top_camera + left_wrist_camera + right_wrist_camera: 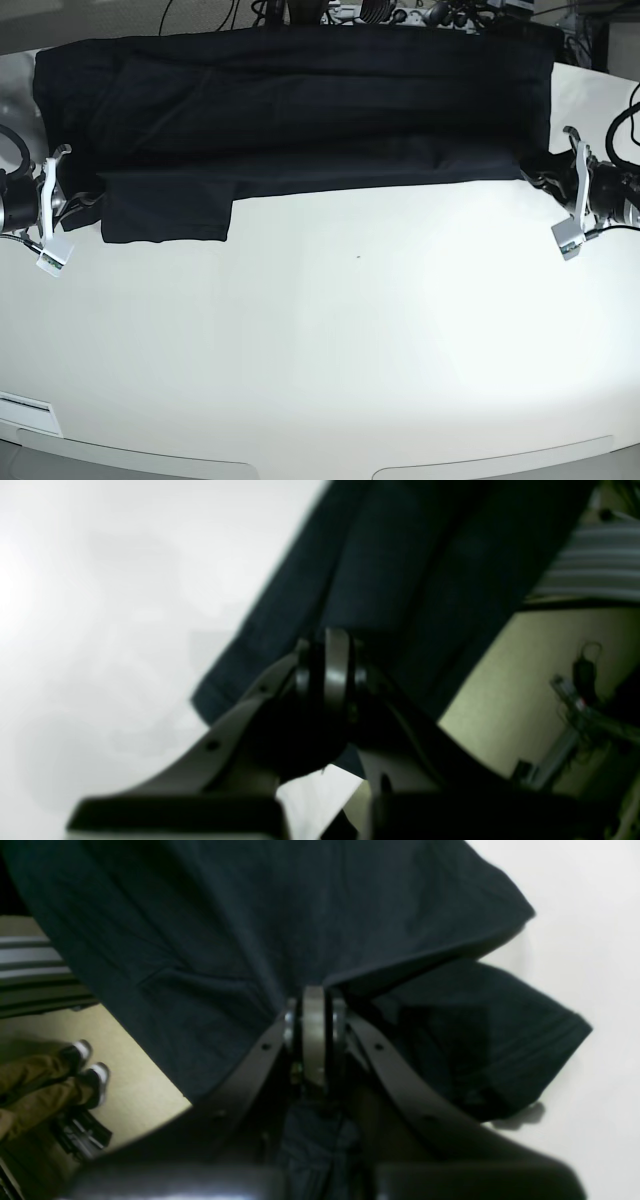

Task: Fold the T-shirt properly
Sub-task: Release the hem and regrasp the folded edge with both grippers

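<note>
One T-shirt (300,110), two tools (75,205) (545,180) clamping its ends.

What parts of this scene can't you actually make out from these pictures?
- T-shirt: far edge runs off the table's back in the base view; neckline not discernible.
- Left gripper: wrist view blurred; cloth contact unclear.
- Right gripper: fingertips buried in dark fabric.
- Person's shoes: body cut off by the right wrist view's edge.

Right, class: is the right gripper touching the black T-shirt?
Touching. In the right wrist view the right gripper is shut on the black T-shirt: the cloth bunches and fans out from between its closed fingertips.
</note>
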You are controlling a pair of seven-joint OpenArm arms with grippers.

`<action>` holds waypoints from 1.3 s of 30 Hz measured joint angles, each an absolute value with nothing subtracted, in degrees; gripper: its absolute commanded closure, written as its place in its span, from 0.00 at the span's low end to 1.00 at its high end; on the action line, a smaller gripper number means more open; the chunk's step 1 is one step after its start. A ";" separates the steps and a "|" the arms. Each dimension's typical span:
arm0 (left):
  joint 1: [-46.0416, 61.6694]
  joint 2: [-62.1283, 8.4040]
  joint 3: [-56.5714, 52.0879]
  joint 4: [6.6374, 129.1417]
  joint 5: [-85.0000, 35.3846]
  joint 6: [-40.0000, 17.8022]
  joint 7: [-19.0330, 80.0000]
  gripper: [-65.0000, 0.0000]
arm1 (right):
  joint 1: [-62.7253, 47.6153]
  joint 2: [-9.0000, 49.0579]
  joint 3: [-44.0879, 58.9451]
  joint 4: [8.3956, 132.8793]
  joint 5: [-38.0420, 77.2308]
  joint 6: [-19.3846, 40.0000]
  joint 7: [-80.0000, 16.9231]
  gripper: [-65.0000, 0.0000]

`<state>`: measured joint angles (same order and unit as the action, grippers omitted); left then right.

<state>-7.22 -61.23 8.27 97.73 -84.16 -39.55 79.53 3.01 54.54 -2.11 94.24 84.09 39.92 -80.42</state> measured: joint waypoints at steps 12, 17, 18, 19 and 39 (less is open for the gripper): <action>-2.11 -61.63 8.23 98.37 -84.23 -39.53 79.46 1.00 | 2.79 54.57 -2.11 94.21 84.07 39.92 -80.42 1.00; 2.72 -61.63 8.25 98.65 -84.20 -39.53 79.53 1.00 | -0.08 54.30 -2.11 94.21 84.05 39.92 -80.47 1.00; 3.22 -61.63 8.25 98.65 -84.16 -39.53 79.55 1.00 | -0.34 54.24 -2.11 94.21 84.01 39.90 -80.55 1.00; 3.40 -61.60 8.25 98.65 -84.20 -39.53 79.55 1.00 | -0.32 54.26 -2.11 94.21 84.03 39.92 -80.62 1.00; 3.66 -61.65 8.23 98.65 -84.09 -33.87 79.55 0.43 | 0.91 52.12 -2.11 95.50 82.83 39.94 -78.76 0.47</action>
